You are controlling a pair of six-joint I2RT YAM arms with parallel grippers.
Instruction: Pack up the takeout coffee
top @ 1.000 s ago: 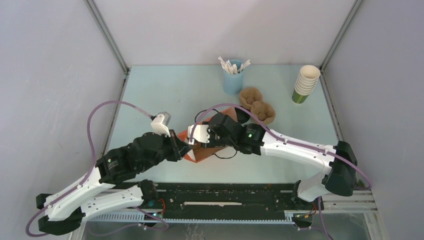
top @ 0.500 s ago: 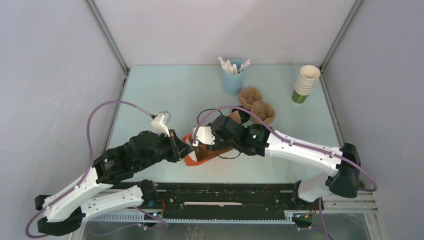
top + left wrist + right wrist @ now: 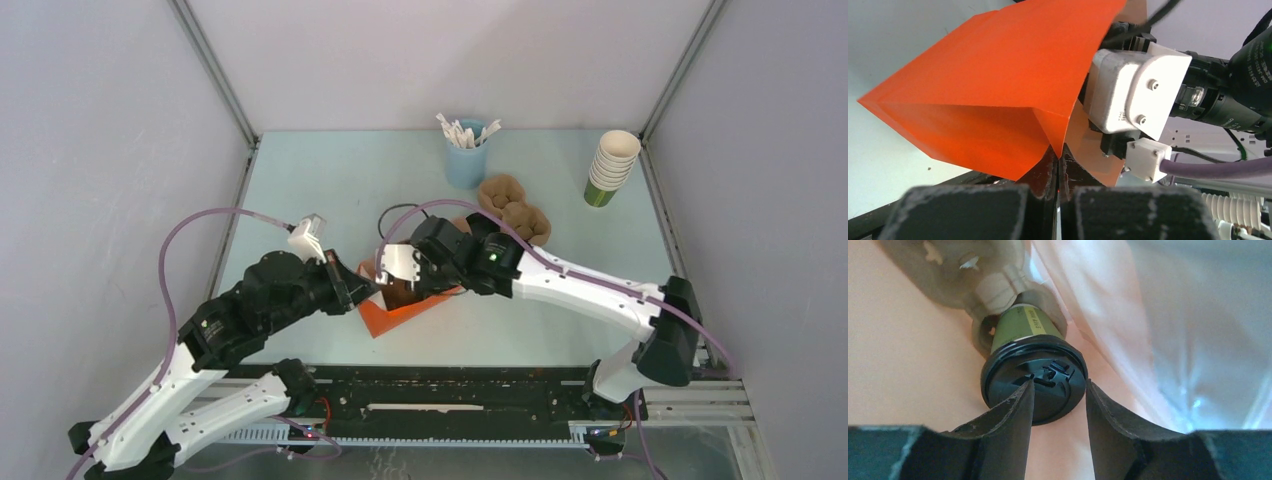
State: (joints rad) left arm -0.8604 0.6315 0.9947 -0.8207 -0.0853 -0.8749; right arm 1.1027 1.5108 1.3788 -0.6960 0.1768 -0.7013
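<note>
From above, an orange bag [image 3: 385, 318] lay near the middle of the pale green surface [image 3: 300, 190]. The left claw [image 3: 350, 287] met the bag's left edge. The right arm [image 3: 560, 285] reached in from the right, and its tip was lost in the bag's mouth, so the takeout coffee [image 3: 1055, 371] could not be seen from here. At the far edge stood a blue cup [image 3: 466, 165] of sticks, brown carriers [image 3: 515, 215] and a stack of cups [image 3: 610, 165].

In the left wrist view, the left claw [image 3: 1058, 167] was pressed shut on a lower fold of the orange bag [image 3: 998, 80], with no gap between the fingers. Their bases were blurred at the bottom of the frame. A white camera housing [image 3: 1133, 95] on the right arm hid the bag's mouth.

In the right wrist view, inside the bag, the takeout coffee sat upper centre, its black lid facing the camera. Its green body was sunk in a tan pulp carrier [image 3: 998, 287], which was cut off by the top of the frame. The right claw [image 3: 1058, 390] stood parted and gripped nothing, with its left fingertip [image 3: 1020, 405] overlapping the lid.
</note>
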